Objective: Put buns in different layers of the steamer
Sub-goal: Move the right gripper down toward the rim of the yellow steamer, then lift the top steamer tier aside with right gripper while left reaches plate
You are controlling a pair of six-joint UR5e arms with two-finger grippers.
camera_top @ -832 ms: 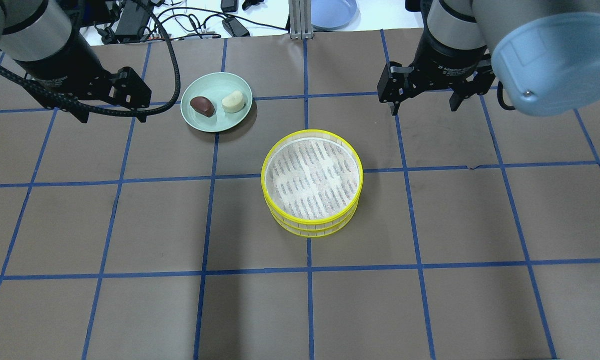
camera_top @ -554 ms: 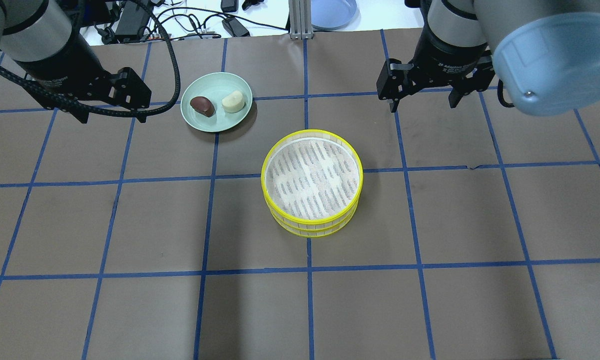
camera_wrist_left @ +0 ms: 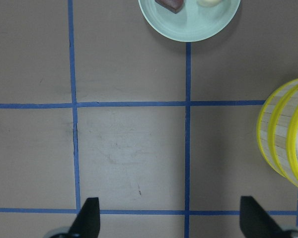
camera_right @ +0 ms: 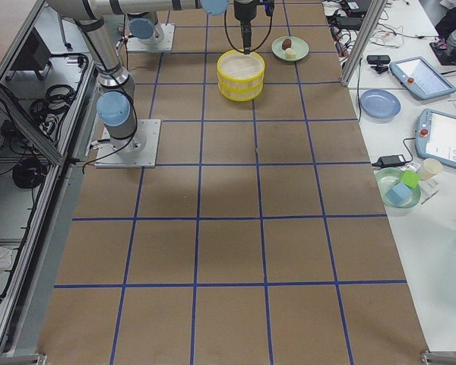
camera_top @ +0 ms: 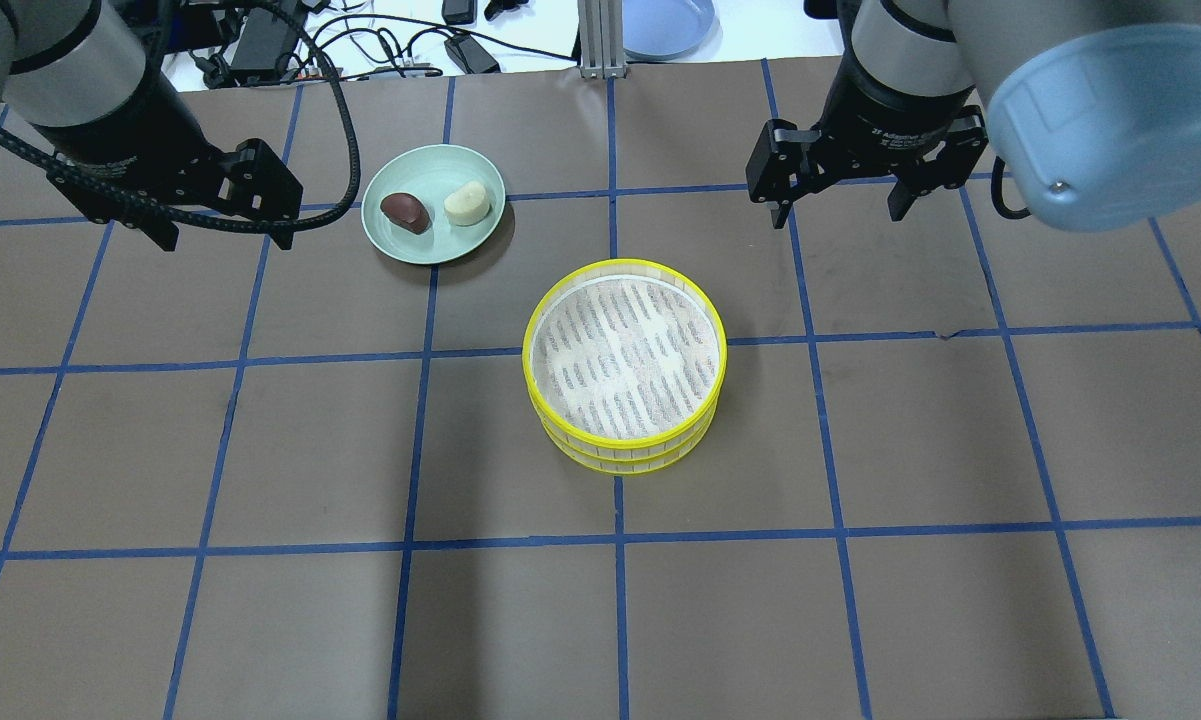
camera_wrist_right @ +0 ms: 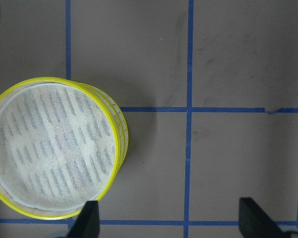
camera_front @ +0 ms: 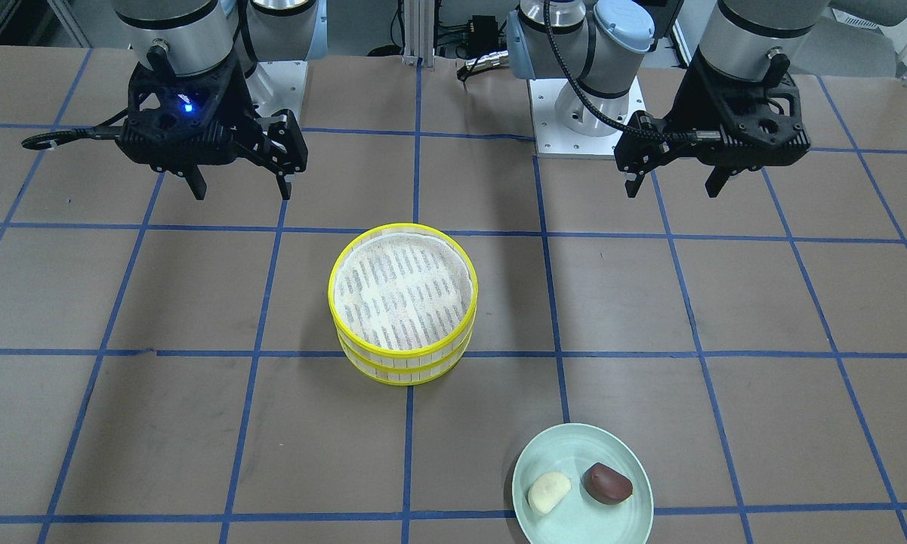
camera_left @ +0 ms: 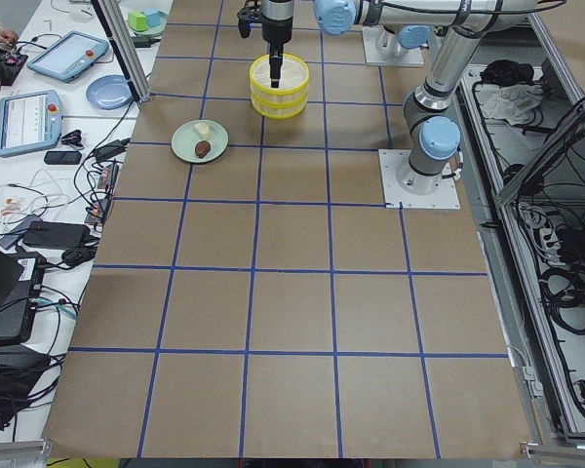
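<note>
Facing the robot: two steamer layers (camera_front: 402,291) stand stacked in the middle of the desk (camera_front: 121,302). One plate (camera_front: 612,521) holds two buns side by side, a cream bun (camera_front: 549,492) and a brown bun (camera_front: 607,483).

Overhead: the left end effector (camera_top: 225,240) and right end effector (camera_top: 840,218) both hang released, jaws apart, over bare desk.

Wrist views: each shows two spread fingertips (camera_wrist_left: 89,218).

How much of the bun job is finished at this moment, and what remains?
Nothing looks done yet. The brown bun and the white bun both lie on the green plate. The steamer layers sit stacked, and the upper layer is empty. Nothing is in hand: the left tool and the right tool hang open and empty. Left to do: lift off the upper layer, then put one bun in each.
</note>
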